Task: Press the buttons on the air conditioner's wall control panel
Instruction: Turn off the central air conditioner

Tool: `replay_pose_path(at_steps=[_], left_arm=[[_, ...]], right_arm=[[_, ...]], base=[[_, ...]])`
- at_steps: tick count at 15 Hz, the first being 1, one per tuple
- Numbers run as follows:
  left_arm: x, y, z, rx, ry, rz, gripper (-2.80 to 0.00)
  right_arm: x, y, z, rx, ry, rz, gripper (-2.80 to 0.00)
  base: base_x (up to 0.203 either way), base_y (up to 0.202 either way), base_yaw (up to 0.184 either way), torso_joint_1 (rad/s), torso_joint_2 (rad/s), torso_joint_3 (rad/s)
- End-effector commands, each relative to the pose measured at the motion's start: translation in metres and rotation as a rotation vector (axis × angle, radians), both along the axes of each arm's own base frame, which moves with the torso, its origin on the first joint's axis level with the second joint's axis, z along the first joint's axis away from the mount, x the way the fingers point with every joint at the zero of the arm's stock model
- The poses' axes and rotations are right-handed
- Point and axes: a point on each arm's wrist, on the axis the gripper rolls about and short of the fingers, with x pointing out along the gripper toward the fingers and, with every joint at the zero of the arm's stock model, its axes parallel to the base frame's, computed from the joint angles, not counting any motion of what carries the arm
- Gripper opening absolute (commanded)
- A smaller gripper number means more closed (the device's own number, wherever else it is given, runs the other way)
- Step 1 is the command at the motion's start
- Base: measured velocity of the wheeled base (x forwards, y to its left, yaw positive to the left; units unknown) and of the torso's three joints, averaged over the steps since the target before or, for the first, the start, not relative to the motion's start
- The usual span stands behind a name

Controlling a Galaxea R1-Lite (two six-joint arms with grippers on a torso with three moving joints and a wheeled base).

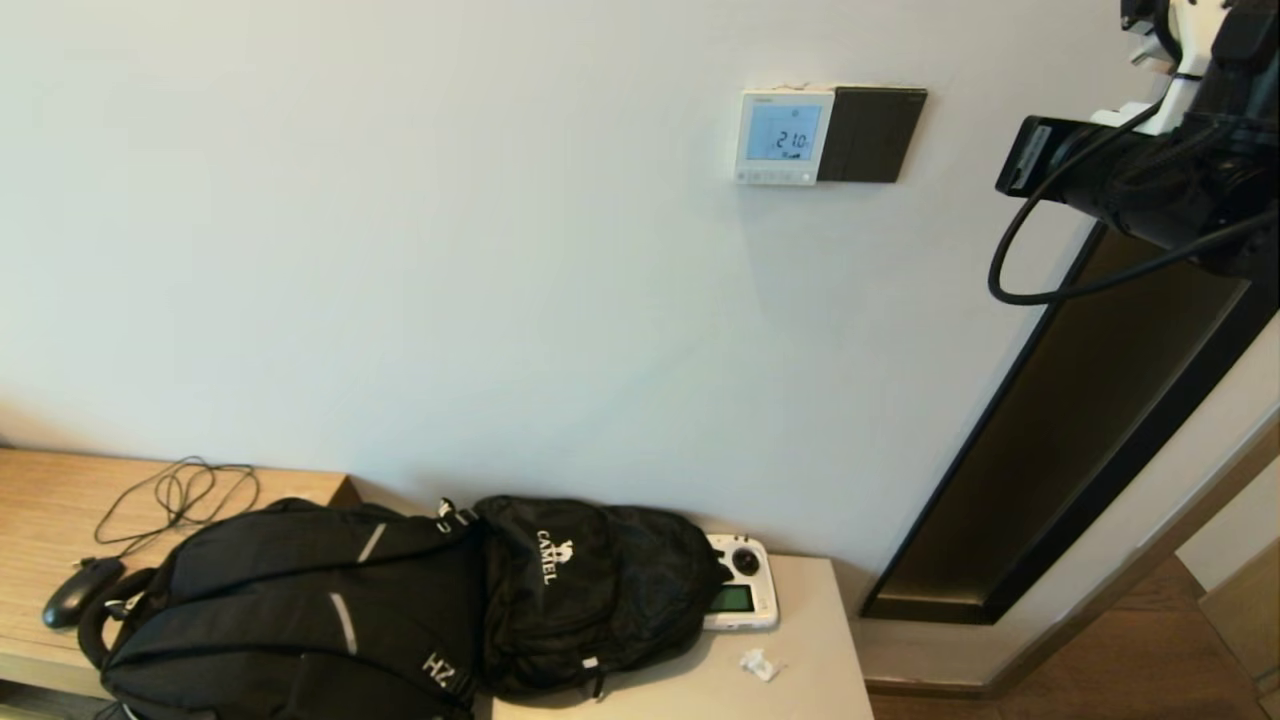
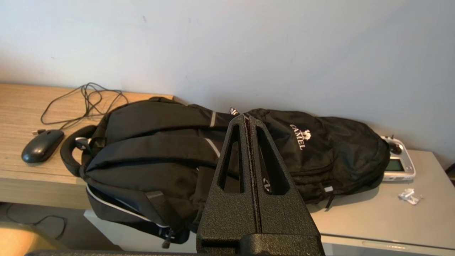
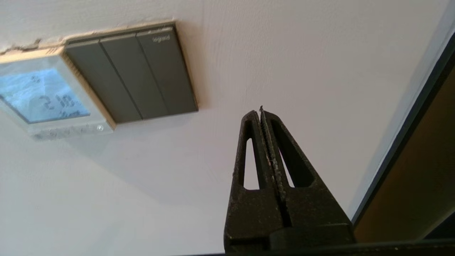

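In the head view the panel (image 1: 785,136) hangs on the wall beside a black plate (image 1: 872,134), with the right arm raised well to its right. The left wrist view shows the left claw (image 2: 250,119) closed above backpacks (image 2: 220,153) on the counter (image 2: 376,217). In the right wrist view the right claw (image 3: 260,113) is closed, empty, apart from the panel (image 3: 46,96) and its buttons (image 3: 67,131).

1. Wall control panel (image 1: 785,136): small white square, lit blue LCD reading 21.0, flat on wall, touching black plate at its 3 o'clock.
2. Buttons (image 1: 776,176): tiny pale row at 6 o'clock, under screen.
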Motion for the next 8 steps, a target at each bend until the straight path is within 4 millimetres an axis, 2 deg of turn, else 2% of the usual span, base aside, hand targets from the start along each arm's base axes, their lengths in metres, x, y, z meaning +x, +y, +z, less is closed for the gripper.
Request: replay_pose_path(at_steps=[1, 5, 8], left_arm=[[0.0, 0.0, 0.0, 0.0, -0.001, 0.0, -2.8], [0.0, 0.0, 0.0, 0.0, -0.001, 0.001, -2.8], [0.0, 0.0, 0.0, 0.0, -0.001, 0.0, -2.8]], right_arm=[[0.011, 0.002, -0.003, -0.001, 0.005, -0.001, -2.8], [0.031, 0.005, -0.009, 0.0, 0.014, 0.0, -2.8], [0.041, 0.022, -0.01, 0.005, -0.002, 0.024, -2.8]], base=[[0.0, 0.0, 0.0, 0.0, 0.0, 0.0], [0.0, 0.0, 0.0, 0.0, 0.0, 0.0], [0.0, 0.0, 0.0, 0.0, 0.0, 0.0]])
